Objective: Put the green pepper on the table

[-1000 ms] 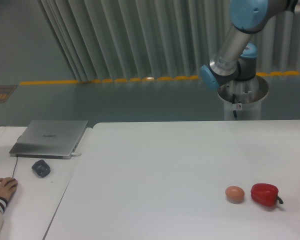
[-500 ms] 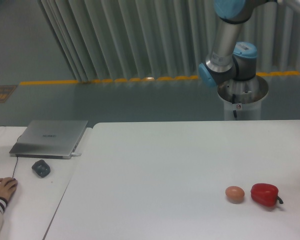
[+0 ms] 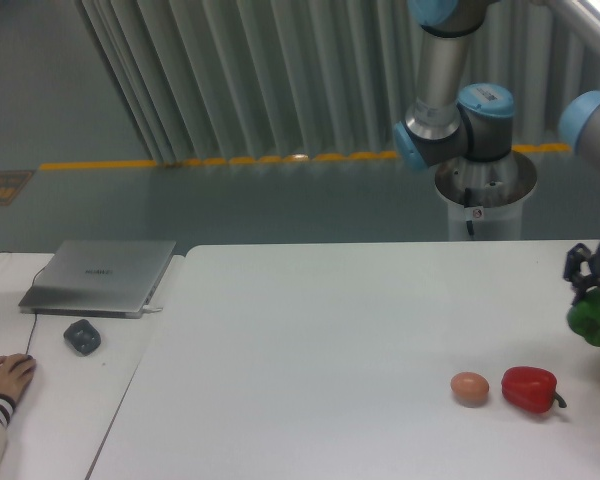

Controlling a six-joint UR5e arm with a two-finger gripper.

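Note:
At the right edge of the view, the gripper (image 3: 592, 300) comes down from above and is shut on the green pepper (image 3: 594, 320). The pepper is glossy and bright green, and it hangs well above the white table (image 3: 310, 340). It is up and to the right of the red pepper (image 3: 529, 389). The gripper's dark fingers (image 3: 576, 268) clasp the top of the pepper. Part of the wrist is cut off by the frame edge.
A tan egg (image 3: 469, 388) lies just left of the red pepper near the table's front right. On the narrower desk at left are a grey laptop (image 3: 100, 276), a dark mouse (image 3: 82, 336) and a person's hand (image 3: 4, 378). The arm's base (image 3: 485, 190) stands behind the table.
The gripper with the green pepper has come into view at the right edge, moving inward at about the same height. The upper arm has swung left and more upright.

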